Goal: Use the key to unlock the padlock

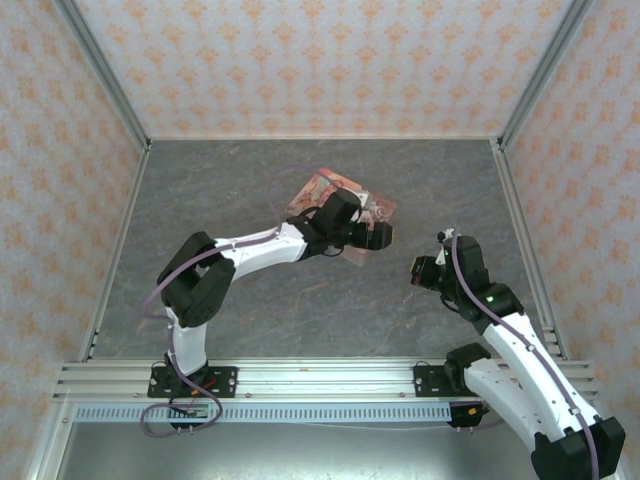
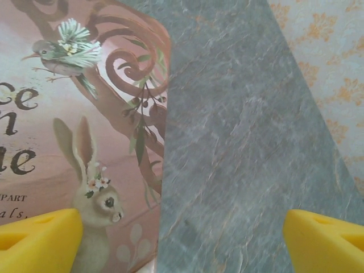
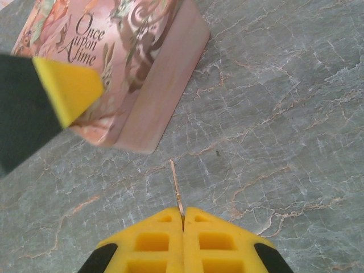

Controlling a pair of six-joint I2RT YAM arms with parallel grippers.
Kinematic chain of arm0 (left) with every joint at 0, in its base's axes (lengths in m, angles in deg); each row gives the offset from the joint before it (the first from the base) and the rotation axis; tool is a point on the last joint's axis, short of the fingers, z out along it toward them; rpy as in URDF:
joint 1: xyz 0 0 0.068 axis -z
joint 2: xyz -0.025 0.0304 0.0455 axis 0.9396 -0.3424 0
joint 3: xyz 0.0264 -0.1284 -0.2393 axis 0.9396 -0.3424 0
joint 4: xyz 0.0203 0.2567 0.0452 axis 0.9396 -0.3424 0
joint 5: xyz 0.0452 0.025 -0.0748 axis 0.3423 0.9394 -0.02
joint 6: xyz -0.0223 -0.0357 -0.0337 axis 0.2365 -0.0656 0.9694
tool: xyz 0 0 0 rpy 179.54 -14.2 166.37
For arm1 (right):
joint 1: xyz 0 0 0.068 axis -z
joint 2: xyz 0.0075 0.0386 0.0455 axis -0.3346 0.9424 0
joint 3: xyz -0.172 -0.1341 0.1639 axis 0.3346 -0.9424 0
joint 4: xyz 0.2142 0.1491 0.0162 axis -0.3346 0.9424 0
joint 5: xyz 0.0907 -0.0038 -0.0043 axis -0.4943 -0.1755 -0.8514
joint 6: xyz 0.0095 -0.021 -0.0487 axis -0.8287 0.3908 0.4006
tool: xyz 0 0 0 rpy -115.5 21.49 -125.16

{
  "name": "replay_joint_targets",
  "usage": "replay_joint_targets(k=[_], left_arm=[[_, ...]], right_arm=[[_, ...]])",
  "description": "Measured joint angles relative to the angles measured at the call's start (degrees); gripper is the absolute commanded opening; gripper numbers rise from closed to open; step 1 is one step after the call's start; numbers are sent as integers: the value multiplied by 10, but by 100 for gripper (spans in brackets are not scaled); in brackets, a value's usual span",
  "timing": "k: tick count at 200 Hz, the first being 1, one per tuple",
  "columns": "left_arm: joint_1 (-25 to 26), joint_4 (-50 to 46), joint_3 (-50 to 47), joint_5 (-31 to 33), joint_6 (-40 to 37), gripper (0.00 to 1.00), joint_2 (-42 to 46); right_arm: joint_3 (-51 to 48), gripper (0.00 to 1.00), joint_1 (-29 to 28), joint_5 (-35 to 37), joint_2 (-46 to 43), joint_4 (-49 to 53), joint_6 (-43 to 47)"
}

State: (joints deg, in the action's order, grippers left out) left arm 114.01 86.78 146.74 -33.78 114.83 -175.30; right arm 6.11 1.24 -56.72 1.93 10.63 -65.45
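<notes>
My right gripper (image 3: 183, 219) is shut on the key (image 3: 176, 185), a thin brownish metal sliver that sticks out forward from between the fingertips, above the grey table. In the top view the right gripper (image 1: 418, 270) hangs to the right of the pink picture-printed tin (image 1: 320, 188). My left gripper (image 2: 182, 227) is open wide over the tin's (image 2: 68, 131) right edge, one finger above the lid and the other above bare table. One of its yellow fingers (image 3: 68, 85) shows in front of the tin (image 3: 153, 91) in the right wrist view. The padlock is hidden.
The grey marbled table (image 1: 300, 300) is ringed by patterned walls (image 1: 320, 60) on three sides. A metal rail (image 1: 320, 380) carries both arm bases along the near edge. Open table lies in front of and to the right of the tin.
</notes>
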Motion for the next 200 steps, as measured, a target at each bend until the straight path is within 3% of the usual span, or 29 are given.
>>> replay_joint_targets(k=[41,73,163,200], left_arm=[[0,-3,34,-8,-1,93,-23],[0,-16,19,6,-26,95,7],[-15,53,-224,95,-150,91,299],[-21,66,-345,142,-178,100,367]], right_arm=[[-2,0,0,-11,0,-2,0],[-9,0,0,-33,10,-23,-2],[-19,0,0,-148,156,-195,-49],[7,0,-1,-181,245,-258,-68]])
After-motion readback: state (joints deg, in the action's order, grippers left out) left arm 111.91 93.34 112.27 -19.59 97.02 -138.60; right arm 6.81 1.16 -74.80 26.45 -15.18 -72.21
